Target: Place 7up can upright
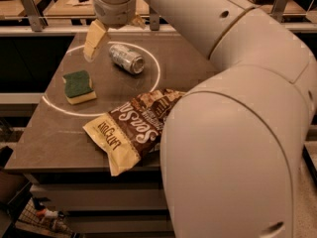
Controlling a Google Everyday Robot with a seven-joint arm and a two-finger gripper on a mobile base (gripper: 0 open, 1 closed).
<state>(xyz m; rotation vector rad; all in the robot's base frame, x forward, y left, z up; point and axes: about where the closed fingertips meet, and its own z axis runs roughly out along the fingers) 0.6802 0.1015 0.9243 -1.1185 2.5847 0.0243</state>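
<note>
camera view: we see the gripper (115,37) hanging over the far left part of the table (59,133), above and just left of the 7up can (126,58). its fingers (94,39) are spread apart with nothing between them, so we read it as released and empty. the can lies on its side inside a white ring (157,73) marked on the table top. it is apart from the green sponge (78,86) to its left and from the brown chip bag (136,125) nearer to us. its long axis runs level with the table, from far-left to near-right. the shiny round top faces near-right, toward the bag, and the base points back toward the gripper. we judge the step in hand to be the approach to the grasp, with the can not yet touched. to do it well, we would turn the wrist so the jaws close across the round body, square to the long axis and near the middle, since a curved can rolls off a skewed pinch. we would come down gently so a finger does not nudge it rolling toward the sponge. once it is held, the can needs a quarter turn to stand on its base, top up, and it should be set down flat on bare table inside the ring, clear of the bag. the big arm (233,133) hides the right side of the table, so we cannot speak for what lies there
</note>
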